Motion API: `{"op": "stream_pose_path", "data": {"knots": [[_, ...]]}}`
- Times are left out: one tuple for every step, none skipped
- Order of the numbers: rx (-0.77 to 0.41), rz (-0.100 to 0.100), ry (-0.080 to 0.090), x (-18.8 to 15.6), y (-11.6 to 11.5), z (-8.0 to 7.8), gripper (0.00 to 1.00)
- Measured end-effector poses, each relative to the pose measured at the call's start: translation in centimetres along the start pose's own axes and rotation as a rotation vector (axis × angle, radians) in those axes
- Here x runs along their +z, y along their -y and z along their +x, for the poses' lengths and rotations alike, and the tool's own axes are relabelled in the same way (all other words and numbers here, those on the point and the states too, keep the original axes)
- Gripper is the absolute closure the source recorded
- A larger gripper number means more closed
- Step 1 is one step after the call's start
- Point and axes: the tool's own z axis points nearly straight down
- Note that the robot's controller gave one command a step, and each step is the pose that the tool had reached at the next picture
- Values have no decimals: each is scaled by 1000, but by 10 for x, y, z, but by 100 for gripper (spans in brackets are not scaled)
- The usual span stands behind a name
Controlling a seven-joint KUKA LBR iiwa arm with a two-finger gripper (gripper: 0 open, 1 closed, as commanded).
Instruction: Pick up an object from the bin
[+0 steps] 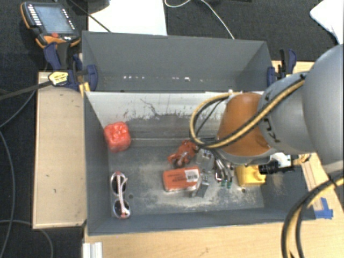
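Closest to the bin's (97, 160) near wall, in the left corner, lies a pair of glasses (119, 195) with a white and red frame, set lengthwise along the left wall. Further in, about mid-floor, is a flat orange packet (177, 180) carrying a white label. The label has dark print on it, but it is too small to read. The gripper (210, 177) comes down just beside the packet's right end, under the arm's orange cover (242, 130) and its looped black and yellow cables. Whether it touches the packet cannot be told, nor whether it stands wide or narrow, since the cover and cables hide much of it. Nothing can be seen held in it. To the right of the gripper, partly under the arm, sits a yellow block (250, 176). Behind the packet and just left of the gripper is a small orange-red toy (183, 151) of irregular shape. Further left, near the left wall and well apart from the rest, rests a red cube (116, 136) with a rough surface. The grey arm link (301, 117) bears dark lettering that cannot be made out.
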Motion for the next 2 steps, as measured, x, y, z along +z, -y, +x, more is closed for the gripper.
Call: {"op": "stream_pose_path", "data": {"knots": [[100,1,-1,0,-15,17,0],[23,-2,5,-4,-35,4,0]]}}
